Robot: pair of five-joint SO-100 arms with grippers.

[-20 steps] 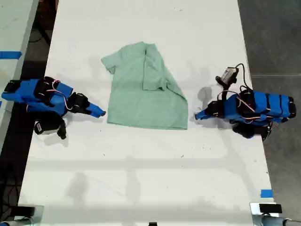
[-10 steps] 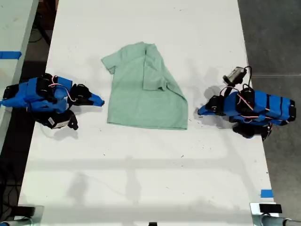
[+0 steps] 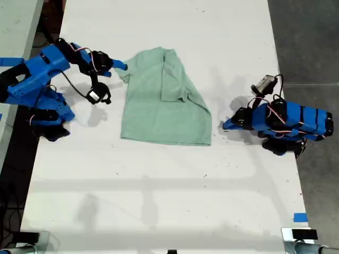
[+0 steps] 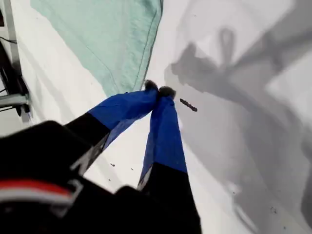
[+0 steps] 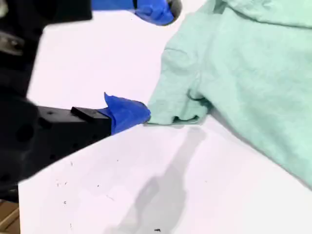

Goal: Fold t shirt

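The white table [image 3: 159,201] carries the t shirt [image 3: 159,100], which lies partly folded between the two arms, one side already turned over onto its middle.

The t shirt is pale mint green. In the exterior view its hem faces the lower edge of the picture and its collar the upper edge.

My second pincer [image 3: 121,65] is raised at the shirt's sleeve [image 5: 178,97], at the exterior view's upper left of the garment. Its jaws are spread apart and released. One blue fingertip [image 5: 127,113] hovers above the sleeve's bunched edge; the other fingertip [image 5: 156,9] stands apart over bare table. Nothing is grasped.

My first pincer [image 3: 226,125] rests low on the table on the opposite side of the shirt, at the exterior view's right. Its jaws are clenched, tips meeting, with nothing between them. The shirt's hem corner [image 4: 129,80] lies just beside the tips; contact cannot be determined.

A small dark speck [image 4: 188,105] lies on the table just beside the first pincer's tips
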